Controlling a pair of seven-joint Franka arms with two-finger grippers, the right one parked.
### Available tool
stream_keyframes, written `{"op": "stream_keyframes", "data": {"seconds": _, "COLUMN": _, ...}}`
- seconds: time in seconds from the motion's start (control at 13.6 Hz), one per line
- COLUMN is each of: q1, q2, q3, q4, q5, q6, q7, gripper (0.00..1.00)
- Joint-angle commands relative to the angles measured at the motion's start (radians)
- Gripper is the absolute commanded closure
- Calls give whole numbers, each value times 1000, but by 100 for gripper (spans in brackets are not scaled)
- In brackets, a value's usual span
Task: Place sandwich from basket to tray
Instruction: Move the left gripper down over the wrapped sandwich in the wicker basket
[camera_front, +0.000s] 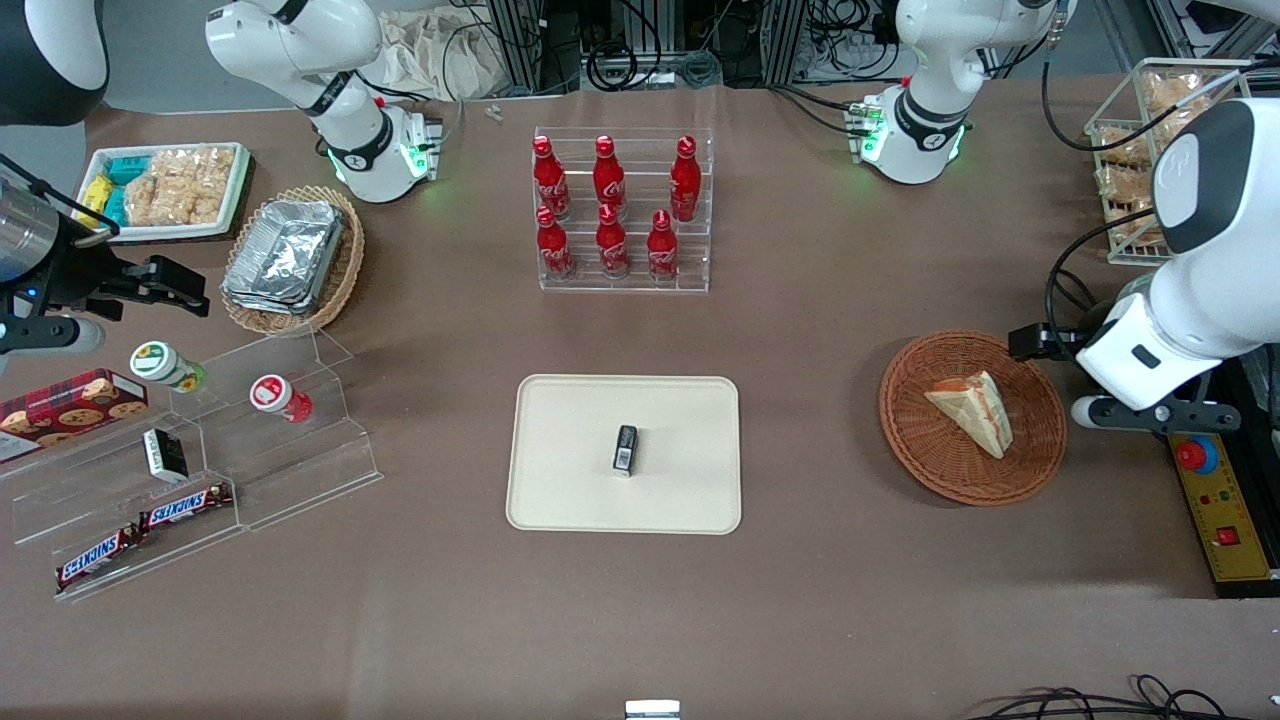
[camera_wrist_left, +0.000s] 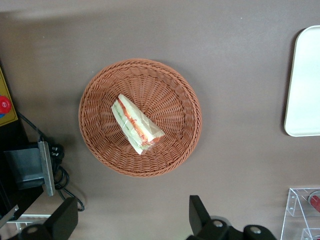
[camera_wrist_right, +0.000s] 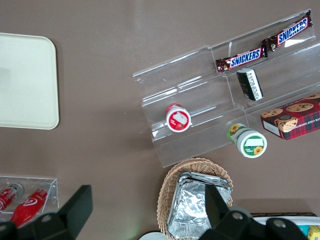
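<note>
The sandwich (camera_front: 972, 408), a wrapped white wedge with red and green filling, lies in the round reddish-brown basket (camera_front: 915, 440) toward the working arm's end of the table. It also shows in the left wrist view (camera_wrist_left: 136, 124), in the basket (camera_wrist_left: 175, 90). The cream tray (camera_front: 570, 490) lies at the table's middle, with its edge in the left wrist view (camera_wrist_left: 302, 100). My left gripper (camera_front: 1060, 345) hangs high above the table beside the basket. Its fingers (camera_wrist_left: 200, 215) stand wide apart with nothing between them; the gripper (camera_wrist_left: 131, 220) is open and empty.
A small black packet (camera_front: 625, 448) lies on the tray. A clear rack of red bottles (camera_front: 620, 210) stands farther from the front camera. A control box with a red button (camera_front: 1205, 480) lies beside the basket. Stepped clear shelves with snacks (camera_front: 190, 470) stand toward the parked arm's end.
</note>
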Motion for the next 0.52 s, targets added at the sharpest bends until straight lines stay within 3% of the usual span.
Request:
{"op": "stream_keyframes", "data": {"seconds": 0.0, "q1": 3, "q2": 9, "q3": 2, "q4": 27, "q5": 7, "q6": -8, "q7": 23, "gripper": 0}}
{"op": "stream_keyframes", "data": {"seconds": 0.29, "q1": 10, "q2": 21, "q3": 7, "q4": 20, "q5": 7, "q6": -17, "q7": 2, "gripper": 0}}
{"op": "stream_keyframes", "data": {"seconds": 0.44, "q1": 30, "q2": 32, "q3": 13, "q4": -16, "q5": 6, "q6": -21, "q7": -125, "gripper": 0}}
